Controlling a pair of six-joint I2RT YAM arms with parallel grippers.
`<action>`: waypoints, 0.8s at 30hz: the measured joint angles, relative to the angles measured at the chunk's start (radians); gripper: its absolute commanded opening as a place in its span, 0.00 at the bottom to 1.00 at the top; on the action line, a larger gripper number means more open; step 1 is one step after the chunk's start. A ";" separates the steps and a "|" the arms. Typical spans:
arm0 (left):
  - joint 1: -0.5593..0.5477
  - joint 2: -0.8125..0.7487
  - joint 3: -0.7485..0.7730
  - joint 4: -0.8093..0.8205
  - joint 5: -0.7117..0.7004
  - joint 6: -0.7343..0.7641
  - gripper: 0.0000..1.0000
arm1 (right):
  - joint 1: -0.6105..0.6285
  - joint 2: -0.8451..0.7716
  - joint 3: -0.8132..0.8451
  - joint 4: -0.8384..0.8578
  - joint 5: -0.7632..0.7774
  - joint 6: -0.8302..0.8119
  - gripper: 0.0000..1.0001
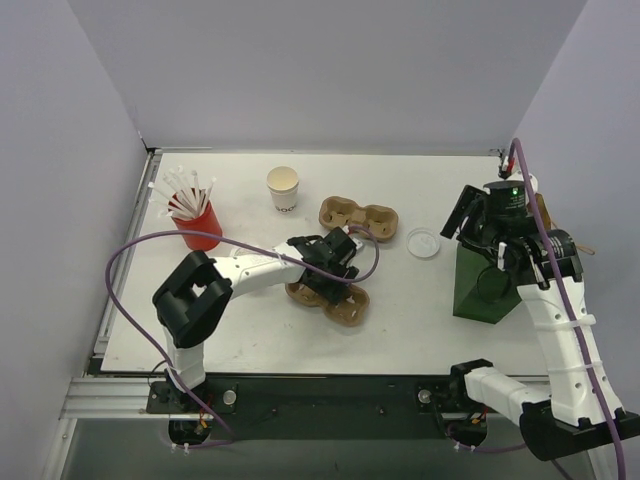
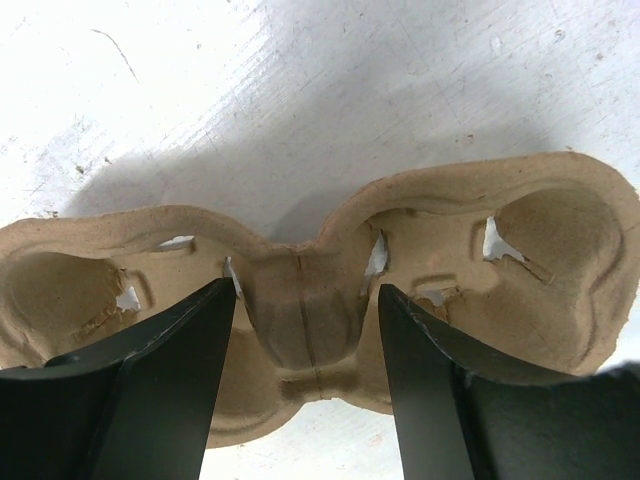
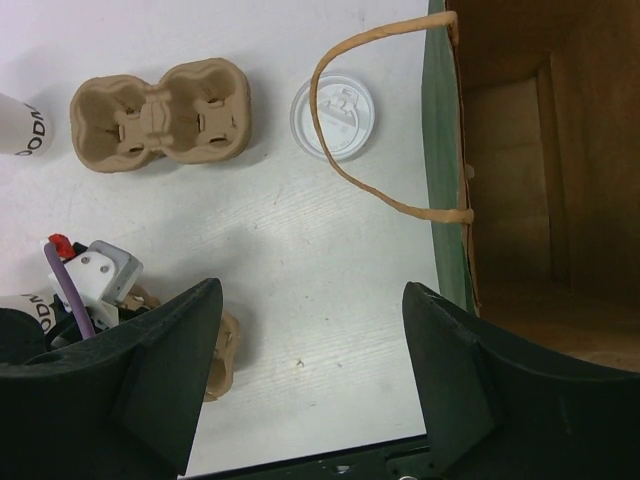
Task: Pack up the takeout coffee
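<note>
No lidded takeout coffee shows plainly; it is hidden or out of view. My left gripper (image 1: pixel 335 262) (image 2: pixel 307 295) hangs low over a brown pulp cup carrier (image 1: pixel 345 308) (image 2: pixel 520 260). Its open jaws stand on either side of the carrier's narrow middle ridge (image 2: pixel 305 310), close to the ridge's flanks. Both wells seen from the left wrist are empty. My right gripper (image 1: pixel 480 235) (image 3: pixel 310 290) is open over bare table, with nothing between its fingers. It is just left of the green-and-brown paper bag (image 1: pixel 480 290) (image 3: pixel 445 150), which stands open.
A second carrier (image 1: pixel 358 215) (image 3: pixel 160 110) lies behind the first, and a loose white lid (image 1: pixel 424 243) (image 3: pixel 333 115) lies by the bag's handle (image 3: pixel 345 175). Farther back are a lidless white cup (image 1: pixel 283 187) (image 3: pixel 20 125) and a red cup of straws (image 1: pixel 197 222). Black lettering (image 3: pixel 30 312) peeks out behind the left arm.
</note>
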 measured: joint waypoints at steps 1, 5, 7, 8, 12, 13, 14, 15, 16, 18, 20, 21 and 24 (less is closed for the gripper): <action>0.000 0.001 0.003 -0.002 -0.001 0.002 0.69 | -0.010 -0.004 0.000 -0.001 -0.005 -0.002 0.68; 0.000 0.013 0.023 -0.004 -0.011 0.006 0.62 | -0.040 -0.010 0.000 -0.002 -0.016 -0.008 0.68; 0.000 0.020 0.025 -0.003 -0.016 0.007 0.59 | -0.069 -0.014 0.000 -0.002 -0.018 -0.012 0.68; -0.001 0.021 0.025 -0.006 -0.018 0.006 0.57 | -0.087 -0.017 0.000 -0.003 -0.024 -0.014 0.68; -0.001 0.021 0.025 -0.009 -0.034 0.007 0.52 | -0.152 -0.037 0.000 -0.013 -0.029 -0.020 0.69; -0.001 0.021 0.025 -0.010 -0.039 0.007 0.52 | -0.167 -0.044 0.000 -0.017 -0.031 -0.021 0.69; -0.001 0.021 0.025 -0.010 -0.042 0.007 0.51 | -0.182 -0.050 0.000 -0.020 -0.031 -0.023 0.69; -0.001 0.021 0.025 -0.011 -0.044 0.006 0.50 | -0.194 -0.055 0.000 -0.022 -0.031 -0.024 0.69; -0.002 0.021 0.025 -0.013 -0.048 0.007 0.49 | -0.213 -0.061 0.000 -0.024 -0.033 -0.025 0.69; -0.002 0.020 0.025 -0.017 -0.058 0.008 0.48 | -0.242 -0.067 0.006 -0.031 -0.032 -0.029 0.69; -0.002 0.014 0.025 -0.024 -0.068 0.008 0.48 | -0.272 -0.066 0.020 -0.034 -0.028 -0.032 0.69; -0.002 0.009 0.025 -0.031 -0.071 0.009 0.48 | -0.292 -0.064 0.030 -0.035 -0.022 -0.035 0.69; -0.002 -0.023 0.025 -0.051 -0.076 0.015 0.48 | -0.342 -0.053 0.066 -0.039 0.005 -0.053 0.66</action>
